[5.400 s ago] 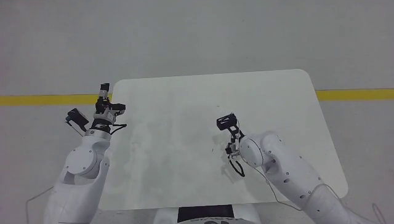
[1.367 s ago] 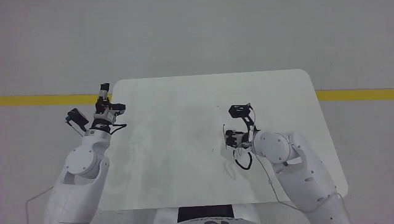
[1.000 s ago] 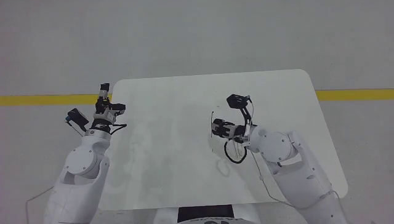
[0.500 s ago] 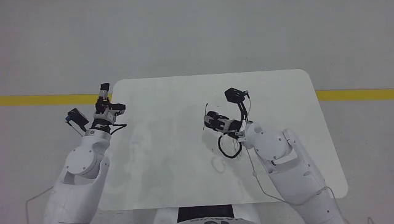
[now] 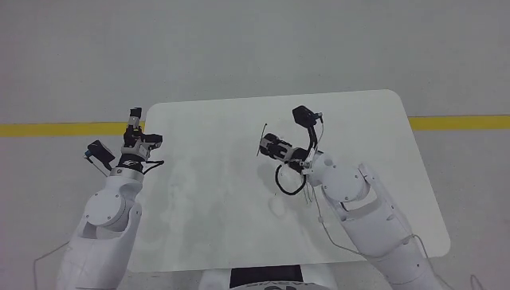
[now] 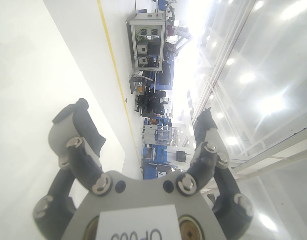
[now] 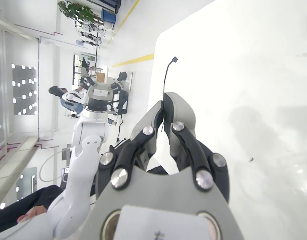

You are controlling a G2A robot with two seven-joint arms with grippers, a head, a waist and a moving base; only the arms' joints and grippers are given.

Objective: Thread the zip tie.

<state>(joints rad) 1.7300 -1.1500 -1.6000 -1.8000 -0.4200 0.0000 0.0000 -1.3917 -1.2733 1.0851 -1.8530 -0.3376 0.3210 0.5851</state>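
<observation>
Zip tie, thin black plastic strap, pinched between closed fingers of right gripper over middle of white table, square head end sticking free. Left gripper wide open, empty, at table's left edge, well apart. Step, judged: tie picked up, threading not begun. Next calls for second grasp on tie, then tail aligned to head slot.

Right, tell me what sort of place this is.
Probably a factory hall or robotics test floor: yellow floor lines run past the white table, and a framed equipment cabinet and blue storage racks stand behind.
</observation>
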